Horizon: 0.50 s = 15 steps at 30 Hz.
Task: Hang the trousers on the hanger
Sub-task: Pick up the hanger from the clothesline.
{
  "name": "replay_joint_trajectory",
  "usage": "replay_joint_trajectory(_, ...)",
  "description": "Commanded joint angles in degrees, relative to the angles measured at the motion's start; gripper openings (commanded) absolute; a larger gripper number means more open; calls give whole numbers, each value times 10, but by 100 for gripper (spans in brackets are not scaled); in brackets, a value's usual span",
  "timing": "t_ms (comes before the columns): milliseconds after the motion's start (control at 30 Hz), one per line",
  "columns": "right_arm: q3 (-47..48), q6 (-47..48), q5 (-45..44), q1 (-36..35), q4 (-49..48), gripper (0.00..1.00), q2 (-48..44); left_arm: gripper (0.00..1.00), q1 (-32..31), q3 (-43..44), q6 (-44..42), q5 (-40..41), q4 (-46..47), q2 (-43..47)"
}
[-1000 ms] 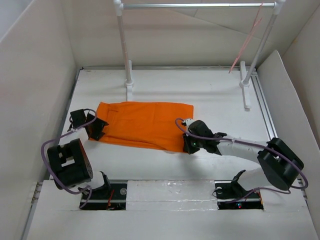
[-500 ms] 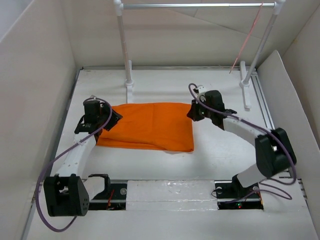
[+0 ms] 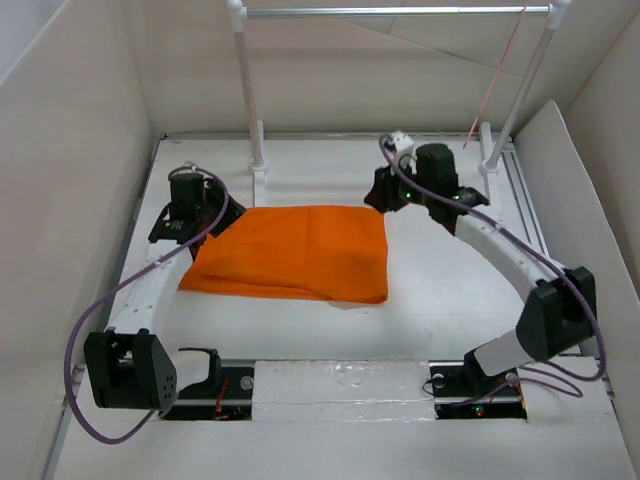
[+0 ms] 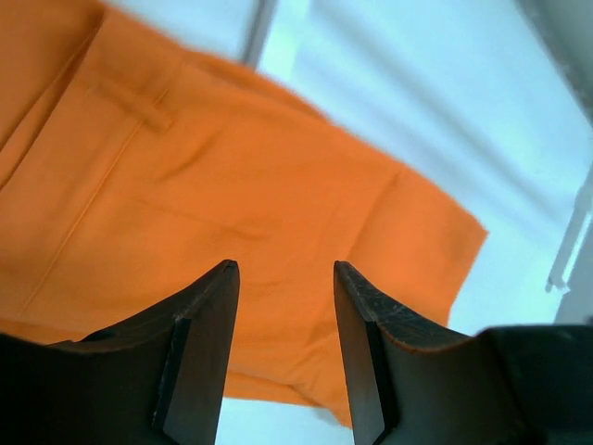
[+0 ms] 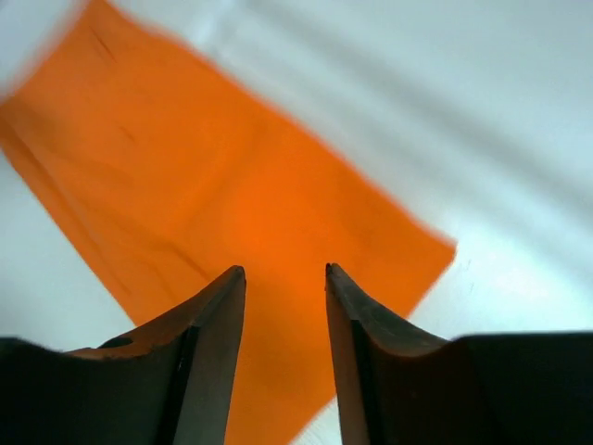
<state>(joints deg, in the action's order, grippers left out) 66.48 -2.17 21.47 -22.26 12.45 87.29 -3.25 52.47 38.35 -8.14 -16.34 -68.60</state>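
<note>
Both jaws farther back now, parted and empty, beside flat, folded orange trousers (image 3: 300,250).

The fingers (image 4: 199,352) of the left gripper (image 4: 283,267) look like black moulded plastic, matt, with a faint sheen along their edges; those of the right gripper (image 5: 283,269) look the same. Beyond both sets of fingertips I see the trousers (image 4: 232,176): orange woven cloth, matt and soft, with stitched seams and shallow creases. Past the cloth, the table (image 5: 519,278) is smooth, white and slightly glossy. The hanger (image 3: 495,85) is thin pink wire. The rail (image 3: 400,11) is bright metal on white posts (image 3: 245,90) that look like plastic.
</note>
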Motion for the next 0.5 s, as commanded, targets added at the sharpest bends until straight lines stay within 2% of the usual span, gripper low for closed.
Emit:
replay_joint_trajectory(0, 118, 51, 7, 2, 58, 43, -74, 42, -35, 87, -32, 9, -2, -13)
replay_joint_trajectory(67, 165, 58, -8, 36, 98, 9, -92, 41, -67, 104, -35, 8, 16, -26)
replay_joint_trajectory(100, 212, 61, -12, 72, 125, 0, -95, 39, -130, 121, -35, 11, 27, -36)
replay_joint_trajectory(133, 232, 70, -3, 72, 131, 0, -95, 39, -131, 133, -35, 19, 27, -36)
replay_joint_trajectory(167, 247, 75, -7, 108, 127, 0, -97, 37, -155, 146, -38, 33, 30, -50)
replay_joint_trajectory(200, 258, 76, -20, 127, 129, 0, -101, 33, -207, 174, -40, 48, 27, -58)
replay_joint_trajectory(233, 282, 75, -37, 146, 136, 0, -101, 33, -234, 186, -42, 103, 25, -67)
replay_joint_trajectory(267, 296, 74, -38, 187, 144, 0, -98, 32, -257, 196, -48, 123, 23, -82)
replay_joint_trajectory(300, 306, 63, -41, 207, 148, 22, -88, 28, -278, 212, -51, 134, 22, -89)
replay_joint_trajectory(333, 319, 56, -38, 226, 143, 36, -83, 27, -309, 216, -52, 152, 20, -102)
replay_joint_trajectory(367, 328, 51, -26, 244, 140, 57, -75, 27, -319, 218, -50, 152, 18, -107)
replay_joint_trajectory(400, 338, 42, -13, 279, 137, 64, -52, 27, -328, 215, -48, 147, 21, -110)
replay_joint_trajectory(467, 374, 26, 28, 311, 140, 69, -22, 28, -349, 200, -44, 135, 32, -116)
